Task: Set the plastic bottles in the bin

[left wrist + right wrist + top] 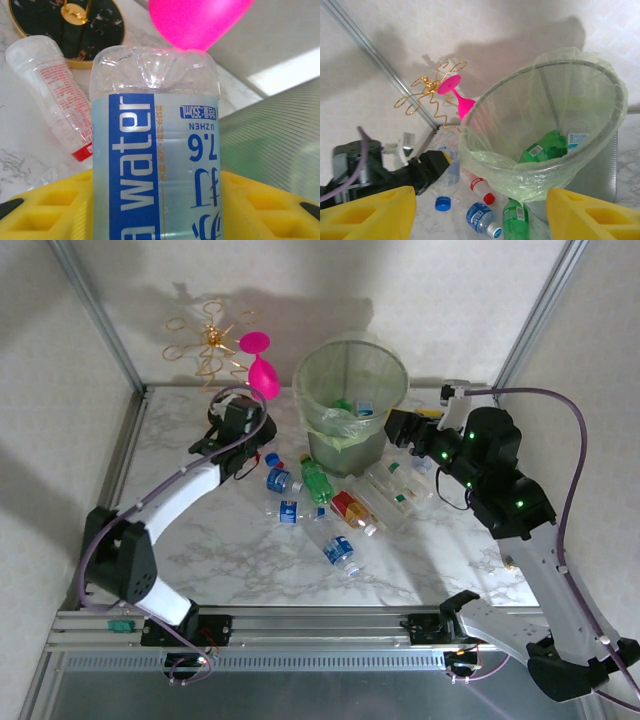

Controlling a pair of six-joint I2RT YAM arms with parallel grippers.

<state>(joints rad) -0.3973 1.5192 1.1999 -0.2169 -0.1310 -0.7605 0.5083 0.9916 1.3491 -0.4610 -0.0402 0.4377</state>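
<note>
Currently left gripper point(156, 205) is clamped on a clear plastic bottle with a blue "water" label point(150, 150), left of the round translucent grey-green bin with pale green liner point(600, 165); it's off the marble table point(200, 550). Right gripper point(480, 215) stands well open with nothing between its fingers, just beside the bin. A green plastic bottle point(545, 147) lies inside; loose bottles point(320, 500) lie at the bin's base.

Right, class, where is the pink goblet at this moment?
In the top external view the pink goblet is at the far edge of the table, left of centre, between the gold wire ornament and the bin.
</note>
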